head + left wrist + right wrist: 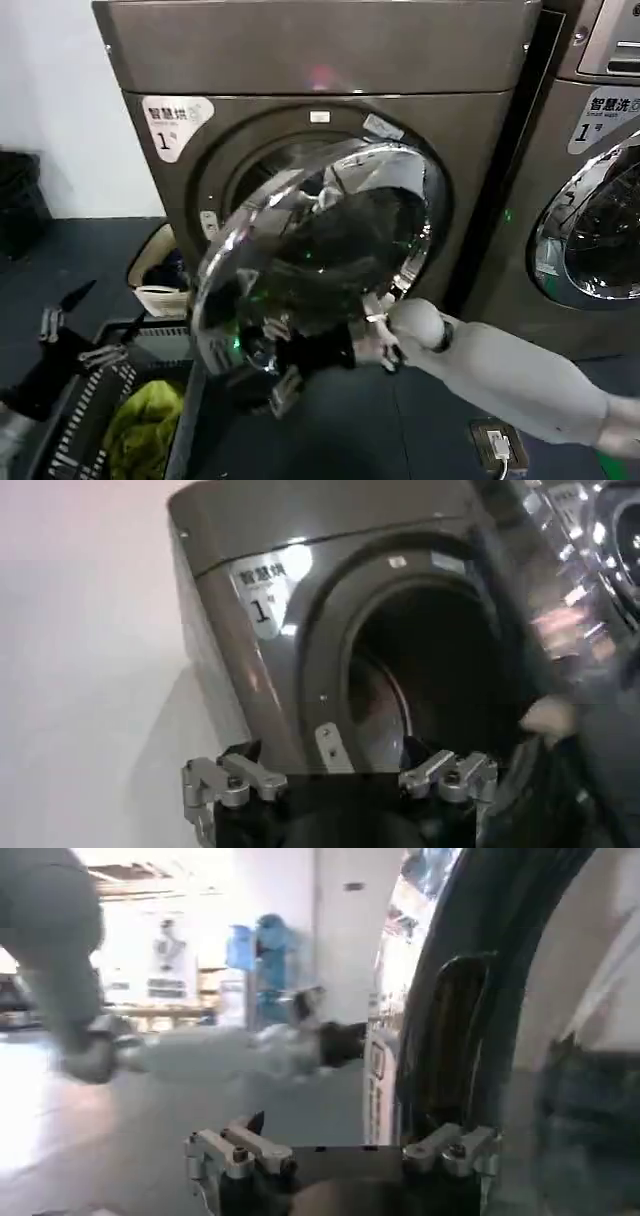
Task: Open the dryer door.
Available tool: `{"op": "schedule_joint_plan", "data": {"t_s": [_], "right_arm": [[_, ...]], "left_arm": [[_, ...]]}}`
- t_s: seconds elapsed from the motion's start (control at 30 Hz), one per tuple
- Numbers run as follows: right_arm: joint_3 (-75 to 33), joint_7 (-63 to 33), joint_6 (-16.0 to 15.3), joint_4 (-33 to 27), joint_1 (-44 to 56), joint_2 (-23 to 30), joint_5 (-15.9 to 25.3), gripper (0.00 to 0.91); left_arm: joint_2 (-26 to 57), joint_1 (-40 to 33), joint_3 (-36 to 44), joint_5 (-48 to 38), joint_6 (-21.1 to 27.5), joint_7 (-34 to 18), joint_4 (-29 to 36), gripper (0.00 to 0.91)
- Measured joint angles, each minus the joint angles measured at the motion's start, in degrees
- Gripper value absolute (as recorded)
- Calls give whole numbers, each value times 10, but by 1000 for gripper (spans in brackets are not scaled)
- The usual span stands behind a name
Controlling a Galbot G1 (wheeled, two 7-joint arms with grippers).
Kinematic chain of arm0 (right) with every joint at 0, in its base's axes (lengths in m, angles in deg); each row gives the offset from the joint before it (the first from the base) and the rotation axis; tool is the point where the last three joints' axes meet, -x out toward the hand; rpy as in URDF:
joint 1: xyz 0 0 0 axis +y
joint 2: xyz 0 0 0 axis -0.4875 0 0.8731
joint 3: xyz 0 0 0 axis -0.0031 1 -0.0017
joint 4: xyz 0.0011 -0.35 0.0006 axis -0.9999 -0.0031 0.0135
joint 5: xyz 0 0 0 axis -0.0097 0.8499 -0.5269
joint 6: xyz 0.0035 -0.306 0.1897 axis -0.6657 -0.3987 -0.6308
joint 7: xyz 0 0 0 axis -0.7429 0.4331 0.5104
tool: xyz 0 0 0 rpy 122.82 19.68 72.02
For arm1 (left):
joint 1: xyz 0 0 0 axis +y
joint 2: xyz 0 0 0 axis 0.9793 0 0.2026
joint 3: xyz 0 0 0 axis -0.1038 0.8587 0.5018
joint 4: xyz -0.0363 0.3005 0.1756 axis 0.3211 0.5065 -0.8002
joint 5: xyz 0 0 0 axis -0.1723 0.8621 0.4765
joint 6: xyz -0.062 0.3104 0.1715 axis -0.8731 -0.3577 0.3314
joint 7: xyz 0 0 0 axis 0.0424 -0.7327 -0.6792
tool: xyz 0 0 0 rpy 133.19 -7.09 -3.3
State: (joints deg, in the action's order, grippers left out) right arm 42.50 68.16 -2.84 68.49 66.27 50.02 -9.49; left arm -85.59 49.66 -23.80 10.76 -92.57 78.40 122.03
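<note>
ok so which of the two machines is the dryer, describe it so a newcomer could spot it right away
Two big front-loaders stand side by side against the wall, and the dryer is the grey-brown one next to the white wall, above the laundry basket. Its round chrome-rimmed door is swung open with the right gripper at its lower edge, while its neighbour has a lighter control panel and a closed door.

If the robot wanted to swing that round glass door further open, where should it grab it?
Probably the chrome rim at the free edge of the dryer door, low on the side away from the hinge, coming from below and in front. The glass bulges; the rim is thin enough to pinch. The right gripper is already there.
</note>
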Motion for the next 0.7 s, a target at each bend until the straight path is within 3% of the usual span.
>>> {"op": "schedule_joint_plan", "data": {"t_s": [0.43,0.7], "right_arm": [[-4,139,26,61,5,-102,3,907],[-30,219,27,96,30,-182,10,907]], "left_arm": [[98,-63,65,40,-23,21,-83,907],[148,-101,146,75,-46,41,-97,907]]}}
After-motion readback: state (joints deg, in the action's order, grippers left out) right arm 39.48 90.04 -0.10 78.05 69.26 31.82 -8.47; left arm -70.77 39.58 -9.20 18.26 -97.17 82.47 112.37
